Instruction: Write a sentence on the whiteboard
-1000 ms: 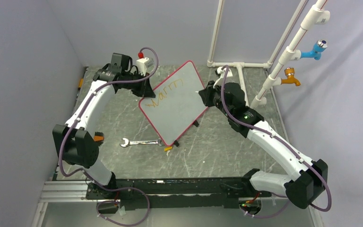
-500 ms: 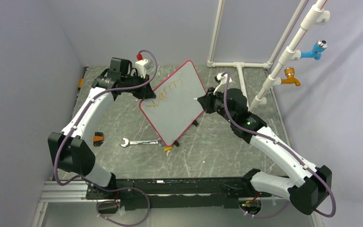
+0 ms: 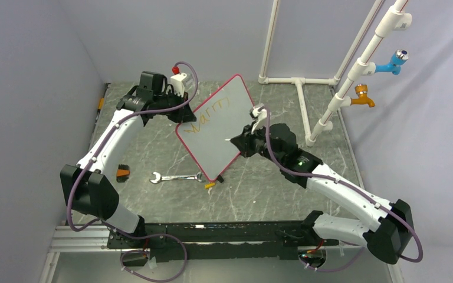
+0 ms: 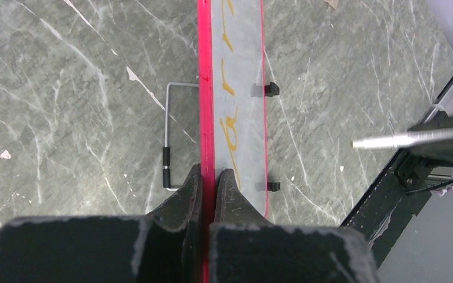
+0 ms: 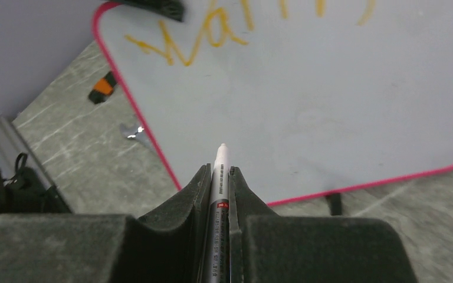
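Left gripper (image 4: 209, 177) was pinched on the red-pink rim of the flat white rectangular whiteboard (image 3: 215, 132), which stood tilted on the grey marbled table (image 3: 271, 183). Right gripper (image 5: 218, 174) was clamped on a slim white marker pen (image 5: 220, 156), tip apart from the board face. Board judged light, stiff, slick-faced; the rim edge offered the best hold. No containers were visible.

The left gripper (image 4: 208, 177) clamps its jaws on the red-rimmed white whiteboard (image 4: 239, 88), lettered orange; a silver pen tip (image 4: 383, 140) hangs apart.
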### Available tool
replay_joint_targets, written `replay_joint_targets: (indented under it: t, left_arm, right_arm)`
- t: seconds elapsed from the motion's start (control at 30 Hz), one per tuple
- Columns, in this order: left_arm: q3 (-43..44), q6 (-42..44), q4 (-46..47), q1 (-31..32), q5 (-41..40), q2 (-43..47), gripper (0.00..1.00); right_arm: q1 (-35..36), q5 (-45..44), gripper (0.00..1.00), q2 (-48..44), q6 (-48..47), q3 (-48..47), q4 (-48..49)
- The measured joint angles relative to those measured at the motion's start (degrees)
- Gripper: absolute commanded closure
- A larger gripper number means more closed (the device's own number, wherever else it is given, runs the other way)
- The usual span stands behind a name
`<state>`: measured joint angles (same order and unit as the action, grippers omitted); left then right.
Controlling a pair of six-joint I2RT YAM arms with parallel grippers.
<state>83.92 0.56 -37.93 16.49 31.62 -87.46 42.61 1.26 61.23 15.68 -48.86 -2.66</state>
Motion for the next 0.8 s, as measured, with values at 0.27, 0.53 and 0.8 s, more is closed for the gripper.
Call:
replay_joint_targets:
  t: [0.27, 0.53, 0.8]
  left_arm:
    - [0.0, -0.4, 0.4, 0.2, -1.0, -0.1, 1.00]
    - [0.2, -0.5, 0.9, 0.3, -1.4, -0.8, 1.00]
    - [0.3, -1.3, 1.7, 0.3, -1.9, -1.9, 1.00]
  right_arm:
    - [6.8, 2.8, 1.00, 2.3, -2.9, 2.2, 8.5]
    - [8.9, 3.3, 1.00, 9.4, -4.3, 2.4, 15.6]
    - [9.9, 3.3, 1.00, 16.5, -5.5, 0.7, 19.2]
